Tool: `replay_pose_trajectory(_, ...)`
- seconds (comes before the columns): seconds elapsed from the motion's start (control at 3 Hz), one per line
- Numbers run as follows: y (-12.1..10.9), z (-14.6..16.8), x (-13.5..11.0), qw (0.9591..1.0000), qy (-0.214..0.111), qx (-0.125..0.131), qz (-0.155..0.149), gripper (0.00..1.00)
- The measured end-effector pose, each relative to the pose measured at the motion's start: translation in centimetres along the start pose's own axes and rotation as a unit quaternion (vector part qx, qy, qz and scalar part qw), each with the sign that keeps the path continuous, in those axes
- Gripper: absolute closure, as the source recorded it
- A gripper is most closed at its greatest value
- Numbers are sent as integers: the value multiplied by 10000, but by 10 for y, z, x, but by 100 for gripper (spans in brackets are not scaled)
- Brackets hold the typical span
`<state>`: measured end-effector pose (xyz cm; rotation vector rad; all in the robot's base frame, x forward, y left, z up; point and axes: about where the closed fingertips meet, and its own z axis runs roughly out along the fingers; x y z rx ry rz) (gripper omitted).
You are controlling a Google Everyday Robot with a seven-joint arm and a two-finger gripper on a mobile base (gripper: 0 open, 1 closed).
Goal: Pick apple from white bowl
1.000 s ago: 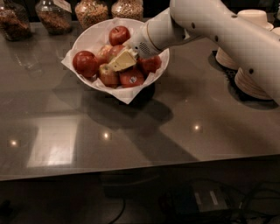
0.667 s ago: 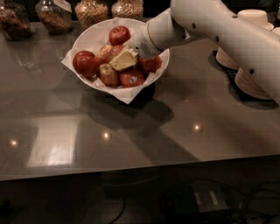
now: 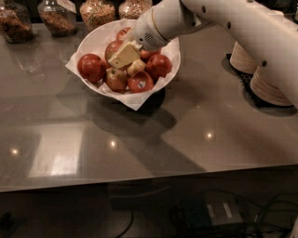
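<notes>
The gripper (image 3: pixel 129 61) is down inside the white bowl (image 3: pixel 95 39), in the upper middle of the frame, its pale yellow end pushed in among the fruit at the centre of the pile. Whether it has closed on anything I can't tell from here, though nothing looks lifted. The apple (image 3: pixel 111 48) it seems to be after sits just up and left of that end, touching it and half hidden behind it. It rests in the bowl with the others: a big red apple (image 3: pixel 91 67) at the left rim, a duller small apple (image 3: pixel 116 79) at the front, a stickered apple (image 3: pixel 140 82) beside that. So I'd say the reach is done and the grasp is the step in hand, with the lift out of the bowl yet to come. The white arm (image 3: pixel 223 23) runs off to the upper right above the grey counter (image 3: pixel 186 130). Jars (image 3: pixel 98 11) line the top edge, and stacks of beige paper bowls (image 3: pixel 265 83) stand at the right
</notes>
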<state>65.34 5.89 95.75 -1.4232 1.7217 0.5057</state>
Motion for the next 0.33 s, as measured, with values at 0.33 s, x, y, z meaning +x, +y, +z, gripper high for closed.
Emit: replay_pose_trajectory(0.33, 0, -13, -24, 9994, -19, -136, -332, 100)
